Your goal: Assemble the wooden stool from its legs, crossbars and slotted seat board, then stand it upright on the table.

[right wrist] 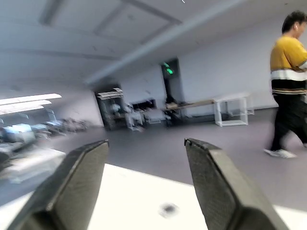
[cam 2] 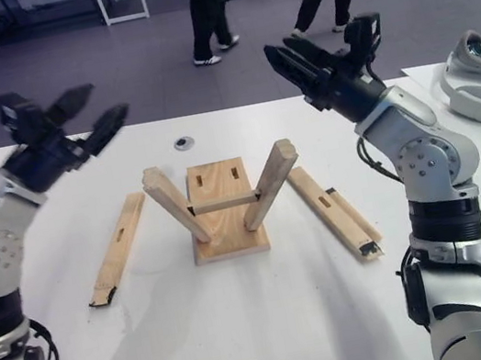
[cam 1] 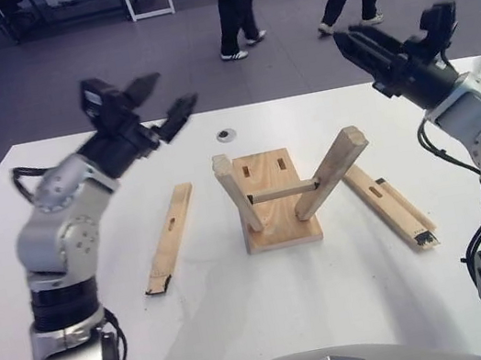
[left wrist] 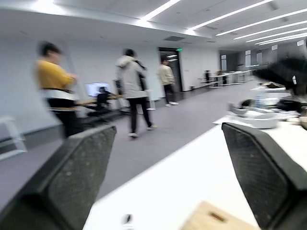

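A pale rectangular wooden seat board (cam 2: 229, 234) lies flat on the white table (cam 2: 248, 328). Two square wooden legs (cam 2: 176, 206) rise from it, splayed outward and joined by a thin crossbar (cam 2: 226, 203). A loose slotted wooden bar (cam 2: 119, 246) lies left of the board, and two more bars (cam 2: 334, 210) lie right of it. The left gripper (cam 2: 105, 101), fingers spread, and the right gripper (cam 2: 276, 51) hang beyond the board.

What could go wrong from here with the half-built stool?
1. The two fitted legs splay outward from the seat board, joined by one crossbar; a nudge might unseat them.
2. The loose leg and the two loose pieces lie flat on the table, likely awkward for the open left gripper and right gripper to pinch.
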Robot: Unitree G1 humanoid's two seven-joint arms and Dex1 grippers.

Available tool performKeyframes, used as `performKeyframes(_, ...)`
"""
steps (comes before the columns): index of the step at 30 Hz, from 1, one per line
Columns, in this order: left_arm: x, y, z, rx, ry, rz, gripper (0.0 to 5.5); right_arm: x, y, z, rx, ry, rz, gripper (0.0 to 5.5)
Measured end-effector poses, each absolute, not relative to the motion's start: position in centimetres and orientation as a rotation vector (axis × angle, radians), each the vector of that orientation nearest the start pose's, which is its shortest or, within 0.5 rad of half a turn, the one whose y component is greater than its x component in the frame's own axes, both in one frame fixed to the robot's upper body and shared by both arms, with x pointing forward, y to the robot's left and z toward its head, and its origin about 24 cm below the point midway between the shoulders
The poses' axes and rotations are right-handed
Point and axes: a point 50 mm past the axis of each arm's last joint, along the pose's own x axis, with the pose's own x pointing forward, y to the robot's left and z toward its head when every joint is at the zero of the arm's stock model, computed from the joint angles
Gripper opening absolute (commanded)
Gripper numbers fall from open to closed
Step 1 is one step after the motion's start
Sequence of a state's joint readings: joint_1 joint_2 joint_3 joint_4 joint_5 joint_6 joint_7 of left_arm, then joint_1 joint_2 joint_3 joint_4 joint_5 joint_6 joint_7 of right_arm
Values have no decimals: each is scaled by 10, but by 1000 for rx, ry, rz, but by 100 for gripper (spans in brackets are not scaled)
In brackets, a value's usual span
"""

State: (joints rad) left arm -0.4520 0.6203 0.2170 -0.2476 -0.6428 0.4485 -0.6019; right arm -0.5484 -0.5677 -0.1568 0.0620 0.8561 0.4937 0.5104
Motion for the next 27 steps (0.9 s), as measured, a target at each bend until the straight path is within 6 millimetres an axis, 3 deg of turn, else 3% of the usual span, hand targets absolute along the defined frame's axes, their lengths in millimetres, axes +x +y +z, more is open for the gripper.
performKeyframes(2, 281, 237, 236, 168, -273, -627, 405, 330, -204, 157, 68, -1, 661, 295)
performKeyframes(3, 275, 249, 233, 227, -225, -623, 405, 320, -196, 136, 33, 72, 753, 295)
performKeyframes(4, 265, 265, 213, 307, -74, -641, 405, 291, -181, 102, 98, 191, 928, 295)
performKeyframes(6, 248, 269, 175, 339, 126, -705, 405, 258, -158, 98, 231, 228, 1135, 295)
performKeyframes(8, 226, 260, 142, 383, 310, -817, 405, 233, -126, 118, 249, 180, 1337, 295)
performKeyframes(10, 217, 248, 122, 413, 405, -889, 405, 233, -112, 118, 166, 170, 1328, 295)
performKeyframes(12, 215, 238, 113, 442, 427, -916, 405, 264, -128, 105, -15, 206, 1082, 295)
performKeyframes(14, 213, 223, 101, 488, 458, -968, 405, 301, -162, 90, -235, 251, 787, 295)
performKeyframes(16, 208, 210, 83, 543, 527, -1034, 405, 319, -196, 72, -394, 319, 628, 295)
performKeyframes(17, 205, 201, 74, 567, 555, -1078, 405, 321, -204, 60, -467, 365, 631, 295)
performKeyframes(19, 200, 186, 60, 612, 586, -1152, 405, 315, -205, 38, -532, 440, 740, 295)
performKeyframes(22, 215, 170, 57, 671, 508, -1154, 405, 309, -207, 37, -594, 444, 854, 295)
performKeyframes(25, 266, 168, 46, 566, 416, -908, 405, 283, -236, 46, -617, 507, 941, 295)
performKeyframes(27, 300, 173, 47, 530, 382, -763, 405, 263, -235, 51, -576, 512, 1047, 295)
